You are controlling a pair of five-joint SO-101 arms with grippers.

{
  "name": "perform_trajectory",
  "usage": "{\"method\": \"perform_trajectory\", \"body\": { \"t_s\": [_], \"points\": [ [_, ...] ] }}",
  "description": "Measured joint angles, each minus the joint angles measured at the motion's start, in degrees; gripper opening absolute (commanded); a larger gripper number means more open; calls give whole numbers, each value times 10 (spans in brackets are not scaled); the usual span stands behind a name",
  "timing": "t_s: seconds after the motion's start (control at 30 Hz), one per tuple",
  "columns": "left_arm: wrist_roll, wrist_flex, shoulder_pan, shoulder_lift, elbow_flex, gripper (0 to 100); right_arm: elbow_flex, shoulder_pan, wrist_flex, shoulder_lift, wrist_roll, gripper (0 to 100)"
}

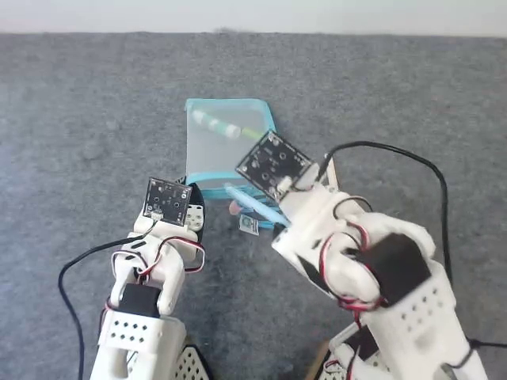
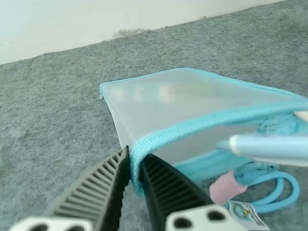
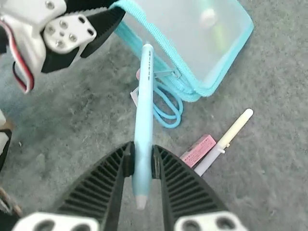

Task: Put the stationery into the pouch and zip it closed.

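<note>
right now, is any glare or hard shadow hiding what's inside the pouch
High view: even light, only soft shadows; the pouch is frosted, so a greenish item inside shows dimly. Left wrist view: a pale sheen on the pouch's face, contents reduced to faint patches. Right wrist view: no strong glare; the pen in the right end effector casts barely any shadow.

Contents (image 1: 220,124) of the pouch (image 1: 214,158), beyond the right gripper (image 3: 142,163), read as pale blurs through the frosted wall (kind undeterminable). The pen (image 2: 269,147) it holds is cut by the left wrist view's edge. That gripper's wrist board (image 1: 273,164) covers the pouch's nearest corner.
</note>
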Motion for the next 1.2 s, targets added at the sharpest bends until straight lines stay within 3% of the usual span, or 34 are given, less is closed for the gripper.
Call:
{"method": "perform_trajectory", "body": {
  "t_s": [0.63,0.77,0.9,1.2],
  "points": [
    [0,0,0,0,0,11,1,-1,-251,295,-69,12],
    [0,0,-1,1,1,11,1,-2,-307,368,-74,115],
    [0,1,1,1,1,11,1,-6,-317,399,-76,221],
    [0,1,0,1,0,11,1,-6,-258,292,-91,232]
  ]
}}
